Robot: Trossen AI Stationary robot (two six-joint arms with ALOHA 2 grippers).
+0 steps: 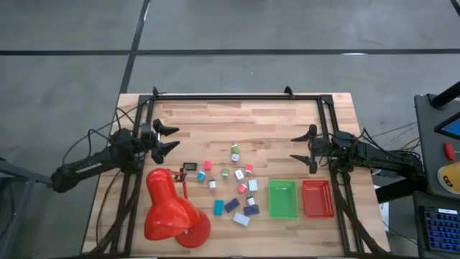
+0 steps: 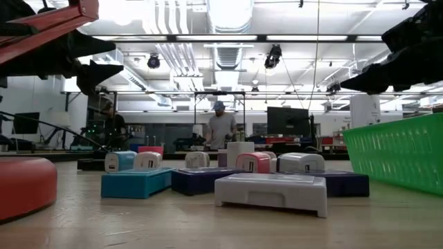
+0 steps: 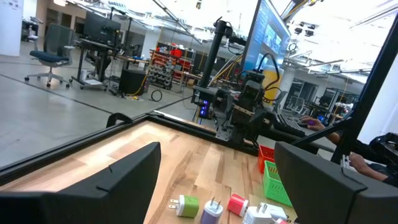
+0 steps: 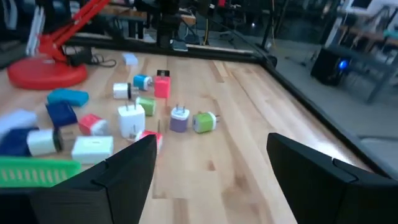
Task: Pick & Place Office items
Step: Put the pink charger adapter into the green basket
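Note:
Small office items (image 1: 233, 183) lie scattered in the middle of the table: cube-like plug pieces and flat blocks in pink, green, white, teal and dark blue. They also show in the low view (image 2: 270, 190) and the right wrist view (image 4: 134, 115). My left gripper (image 1: 172, 138) hangs open above the table's left part, away from the items. My right gripper (image 1: 296, 147) hangs open above the right part, fingers pointing toward the items. Neither holds anything.
A big red desk lamp (image 1: 171, 212) stands at the near left. A green tray (image 1: 282, 198) and a red tray (image 1: 318, 198) sit side by side at the near right. Bare wood (image 1: 237, 119) lies along the far half. A person (image 2: 220, 128) stands in the room behind.

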